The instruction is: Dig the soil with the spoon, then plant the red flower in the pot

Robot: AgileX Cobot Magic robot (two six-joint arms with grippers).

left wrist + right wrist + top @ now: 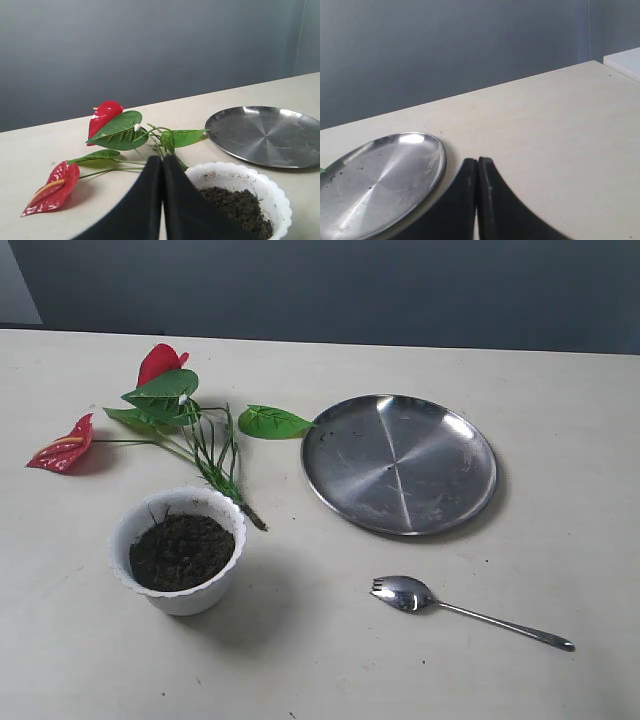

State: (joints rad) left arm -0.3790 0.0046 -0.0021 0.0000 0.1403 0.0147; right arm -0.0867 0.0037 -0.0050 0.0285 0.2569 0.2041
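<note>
The white pot [180, 595] stands at the front left of the table, filled with dark soil [181, 551]. Behind it the red flower [160, 362] lies flat, its stems ending at the pot's rim. To the front right lies the silver spoon [402, 593], handle trailing right. Neither arm shows in the exterior view. In the left wrist view my left gripper [162, 159] is shut and holds nothing, with the pot [277, 196], soil [239, 205] and red flower [104, 115] beyond it. My right gripper [478, 161] is shut and holds nothing; the spoon is out of its view.
A large round steel plate [399, 462] lies at the back right, also seen as the plate [265, 135] and plate [375, 180] in the wrist views. A single green leaf [272, 421] lies between flower and plate. A dark wall runs behind the table.
</note>
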